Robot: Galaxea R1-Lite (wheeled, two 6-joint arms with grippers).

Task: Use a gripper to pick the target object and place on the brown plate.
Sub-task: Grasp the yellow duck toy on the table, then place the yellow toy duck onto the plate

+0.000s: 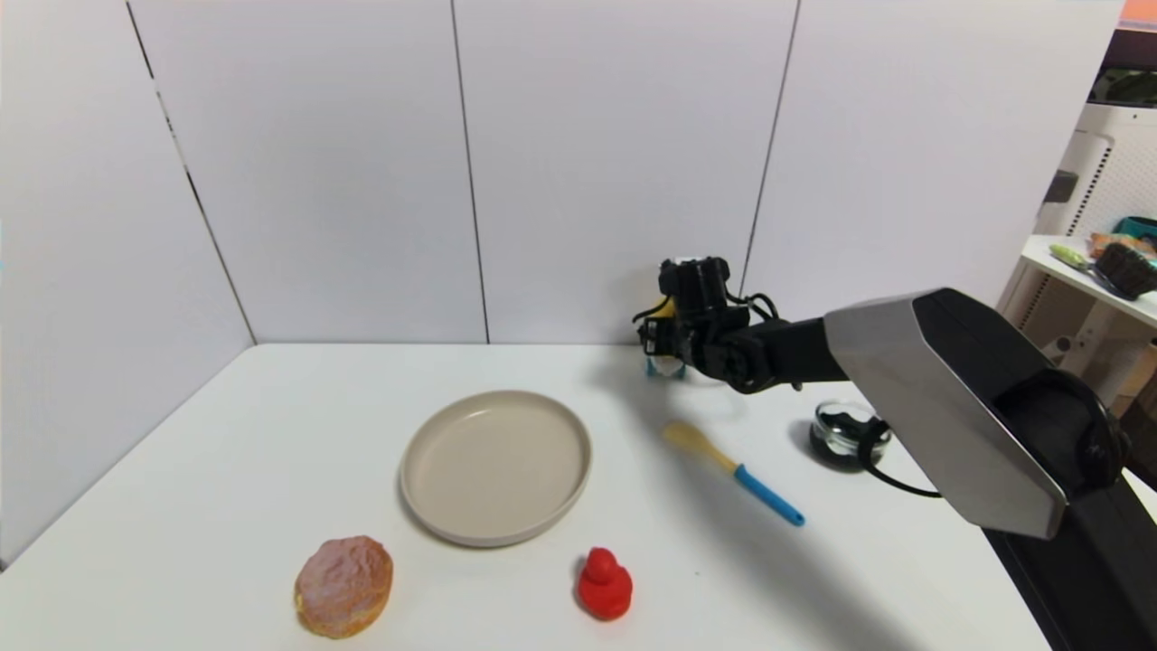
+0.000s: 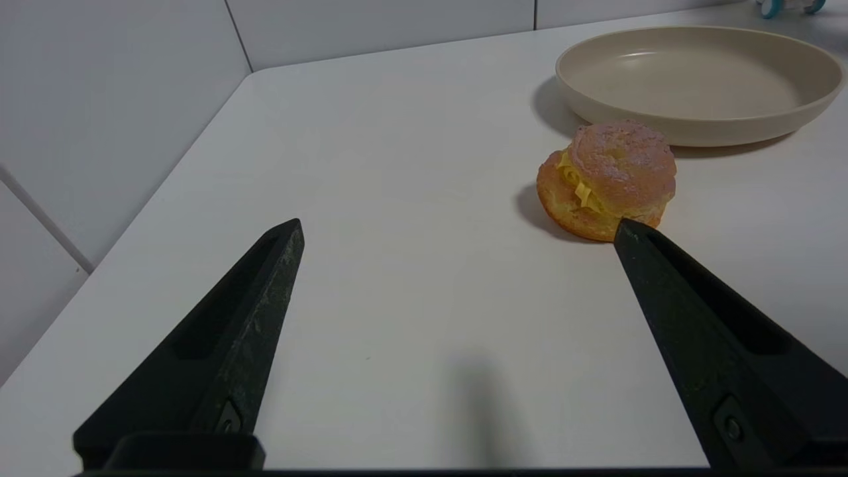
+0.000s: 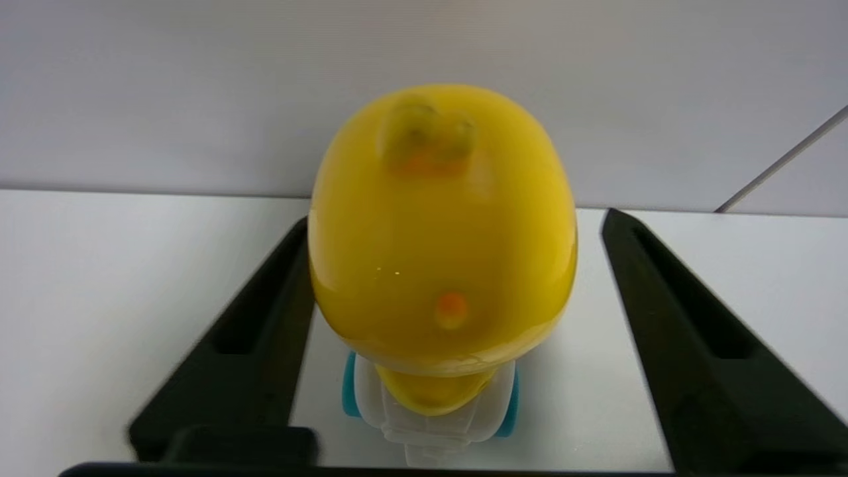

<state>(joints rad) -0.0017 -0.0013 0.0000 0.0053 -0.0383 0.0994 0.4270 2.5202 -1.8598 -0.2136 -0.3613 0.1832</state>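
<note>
robot lab, white table [image 1: 271, 434], plain partition panels [image 1: 316, 163] (cluttered shelf [image 1: 1085, 271] beside)

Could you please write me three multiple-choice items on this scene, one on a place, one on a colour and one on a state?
1. Where is the yellow duck?
A. On the brown plate
B. Between the open fingers of the right end effector, near the back wall
C. Beside the cream puff

2. What colour is the spatula's handle?
A. Blue
B. Red
C. Green

3. What state is the brown plate in?
A. Holding the red duck
B. Holding the cream puff
C. Bare

Answers:
1 B: the right wrist view shows the right end effector straddling the duck, fingers apart.
2 A: the spatula has a blue handle and a pale yellow blade.
3 C: the red duck and the cream puff lie on the table beside it.

The left end effector hovers open near the cream puff.
</note>
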